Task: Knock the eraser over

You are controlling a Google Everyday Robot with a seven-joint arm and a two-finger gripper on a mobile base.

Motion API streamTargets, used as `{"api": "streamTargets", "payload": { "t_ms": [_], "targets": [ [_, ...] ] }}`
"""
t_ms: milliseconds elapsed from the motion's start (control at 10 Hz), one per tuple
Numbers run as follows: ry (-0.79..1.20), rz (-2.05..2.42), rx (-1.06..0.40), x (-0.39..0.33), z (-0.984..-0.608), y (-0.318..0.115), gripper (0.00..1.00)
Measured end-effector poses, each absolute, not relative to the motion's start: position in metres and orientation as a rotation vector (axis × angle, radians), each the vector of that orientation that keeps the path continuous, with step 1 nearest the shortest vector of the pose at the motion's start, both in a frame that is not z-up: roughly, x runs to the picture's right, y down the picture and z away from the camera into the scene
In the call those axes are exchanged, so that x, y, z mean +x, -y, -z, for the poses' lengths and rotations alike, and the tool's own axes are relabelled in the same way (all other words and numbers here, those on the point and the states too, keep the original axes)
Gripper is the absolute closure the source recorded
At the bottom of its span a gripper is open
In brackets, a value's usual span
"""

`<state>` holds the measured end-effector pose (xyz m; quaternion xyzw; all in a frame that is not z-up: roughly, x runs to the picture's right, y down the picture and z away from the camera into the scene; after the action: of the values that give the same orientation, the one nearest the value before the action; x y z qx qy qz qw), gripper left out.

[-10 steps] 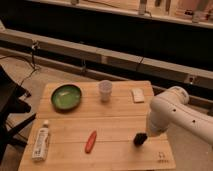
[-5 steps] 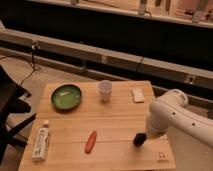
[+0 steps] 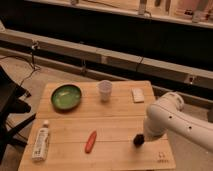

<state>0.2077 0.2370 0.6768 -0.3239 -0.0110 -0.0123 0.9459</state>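
My white arm (image 3: 167, 120) reaches in from the right over the wooden table (image 3: 115, 117). Its dark gripper (image 3: 139, 140) is low over the table's front right part, right of the red-orange marker. A small dark shape sits at the gripper's tip; I cannot tell the black eraser apart from the gripper there, so the eraser is hidden or merged with it.
A green bowl (image 3: 66, 96) sits at the back left, a translucent cup (image 3: 104, 90) at the back middle and a flat white pad (image 3: 138, 94) at the back right. A red-orange marker (image 3: 90, 141) lies front middle and a white bottle (image 3: 40, 141) front left. A dark chair (image 3: 9, 107) stands left of the table.
The gripper has shifted slightly left and down toward the table's front. Nothing else on the table has moved.
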Motion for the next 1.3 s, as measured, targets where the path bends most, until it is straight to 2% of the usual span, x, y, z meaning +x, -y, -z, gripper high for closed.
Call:
{"api": "streamTargets", "payload": {
  "t_ms": [1300],
  "targets": [
    [0.018, 0.032, -0.659, 0.192, -0.673, -0.245, 0.99]
  ]
}}
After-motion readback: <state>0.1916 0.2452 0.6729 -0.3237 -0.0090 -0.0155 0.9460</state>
